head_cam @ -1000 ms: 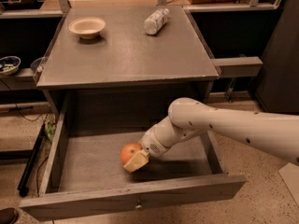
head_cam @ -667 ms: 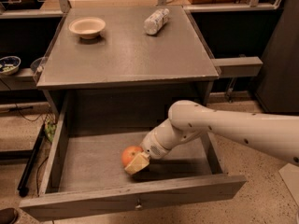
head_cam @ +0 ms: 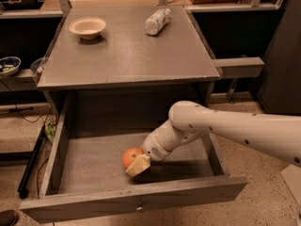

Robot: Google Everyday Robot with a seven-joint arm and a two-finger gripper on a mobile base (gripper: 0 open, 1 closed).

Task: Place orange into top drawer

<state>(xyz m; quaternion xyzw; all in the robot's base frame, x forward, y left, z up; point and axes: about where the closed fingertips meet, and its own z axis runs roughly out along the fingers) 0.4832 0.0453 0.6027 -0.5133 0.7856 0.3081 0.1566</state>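
Observation:
The orange [head_cam: 130, 156] is a round orange-red fruit inside the open top drawer [head_cam: 141, 196], near the middle front of its floor. The drawer is pulled out wide, its front panel with a small knob towards me. My gripper [head_cam: 137, 165] reaches down into the drawer from the right on a white arm. Its cream fingers [head_cam: 138, 165] are at the orange's right and front side, touching it. The part of the orange behind the fingers is hidden.
A cream bowl [head_cam: 87, 27] stands at the back left of the grey tabletop [head_cam: 127, 55]. A clear plastic bottle [head_cam: 156, 20] lies at the back middle. A small dish [head_cam: 8, 64] sits on a shelf at the left. A dark cabinet stands at the right.
Almost nothing differs. The gripper and the orange stay at the same spot in the drawer.

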